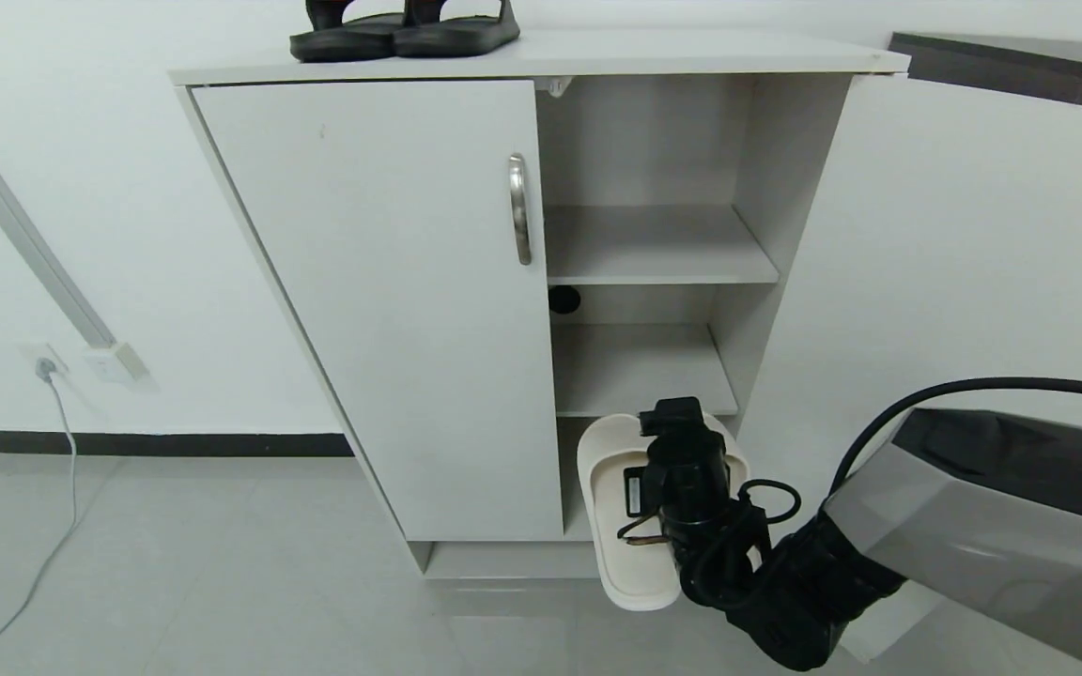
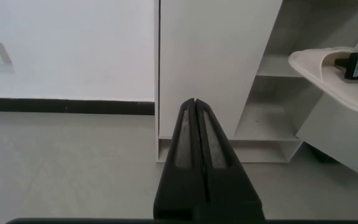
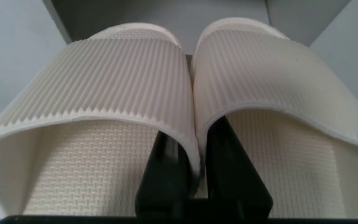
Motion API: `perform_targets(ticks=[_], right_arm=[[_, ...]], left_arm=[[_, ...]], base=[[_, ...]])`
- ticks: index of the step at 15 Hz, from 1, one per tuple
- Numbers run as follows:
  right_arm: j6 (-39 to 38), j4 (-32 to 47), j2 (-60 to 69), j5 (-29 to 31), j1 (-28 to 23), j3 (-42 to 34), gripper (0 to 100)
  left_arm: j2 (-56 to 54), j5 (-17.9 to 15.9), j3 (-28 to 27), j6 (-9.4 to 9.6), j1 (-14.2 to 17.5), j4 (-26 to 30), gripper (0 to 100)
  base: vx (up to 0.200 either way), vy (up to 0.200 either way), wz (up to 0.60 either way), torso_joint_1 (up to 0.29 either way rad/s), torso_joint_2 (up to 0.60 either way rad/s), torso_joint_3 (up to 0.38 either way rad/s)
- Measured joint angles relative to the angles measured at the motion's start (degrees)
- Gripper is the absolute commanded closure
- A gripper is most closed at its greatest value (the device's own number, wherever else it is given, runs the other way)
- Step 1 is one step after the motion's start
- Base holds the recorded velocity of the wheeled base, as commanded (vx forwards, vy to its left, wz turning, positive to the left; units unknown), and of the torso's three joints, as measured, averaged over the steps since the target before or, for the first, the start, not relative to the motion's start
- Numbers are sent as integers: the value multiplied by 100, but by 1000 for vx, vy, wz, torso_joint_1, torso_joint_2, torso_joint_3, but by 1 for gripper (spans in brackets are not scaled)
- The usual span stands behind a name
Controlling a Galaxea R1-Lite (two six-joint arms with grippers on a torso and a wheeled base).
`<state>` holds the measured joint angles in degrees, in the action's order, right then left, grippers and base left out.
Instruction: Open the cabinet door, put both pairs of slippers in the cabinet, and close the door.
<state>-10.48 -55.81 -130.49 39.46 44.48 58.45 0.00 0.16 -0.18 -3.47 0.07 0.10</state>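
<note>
The white cabinet (image 1: 691,52) is flat, matte board. Its lowest compartment is mostly hidden behind the right arm and what it carries. The right-hand door (image 1: 954,263) stands swung open and is cut off by the picture's edge. The left-hand door (image 1: 381,300) is closed and covers that half of the inside. Two bare shelves show in the open half, an upper (image 1: 658,244) and a lower (image 1: 640,368), with a small dark round hole (image 1: 564,299) in the back panel between them.

A cream pair of slippers (image 1: 616,526) hangs at the mouth of the lowest compartment with toes toward the cabinet and heels out over the glossy grey floor (image 1: 175,563). How far in the toes are cannot be judged. The straps are finely ribbed and the footbeds have a woven-looking pattern.

The right gripper (image 3: 190,168) pinches the pair's two inner side walls together between its black fingers; the slippers hide the fingertips.

A black pair of slippers (image 1: 405,33) sits on the cabinet top above the closed door, its upper part cut off.

The left gripper (image 2: 195,109) hangs above the floor facing the cabinet, jaws pressed flat together with nothing between them.

A curved metal handle (image 1: 520,208) runs upright on the closed door.
</note>
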Motion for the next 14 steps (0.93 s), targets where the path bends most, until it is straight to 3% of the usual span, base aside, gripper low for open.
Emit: perform_targets(ticks=[4,9,14], right_arm=[[-2,-271,-295,0,-72,277,100],[731,-1725,-377,2,-204,152,100],[786,-1790,-549,-7,-301,100,100]], left_arm=[[0,0,0,0,0,0,100],[-5,16,0,0,0,0,100],[-5,17,0,0,0,0,100]], base=[[0,0,0,1,1,-184],[0,0,0,0,0,-16],[0,0,0,0,0,0]])
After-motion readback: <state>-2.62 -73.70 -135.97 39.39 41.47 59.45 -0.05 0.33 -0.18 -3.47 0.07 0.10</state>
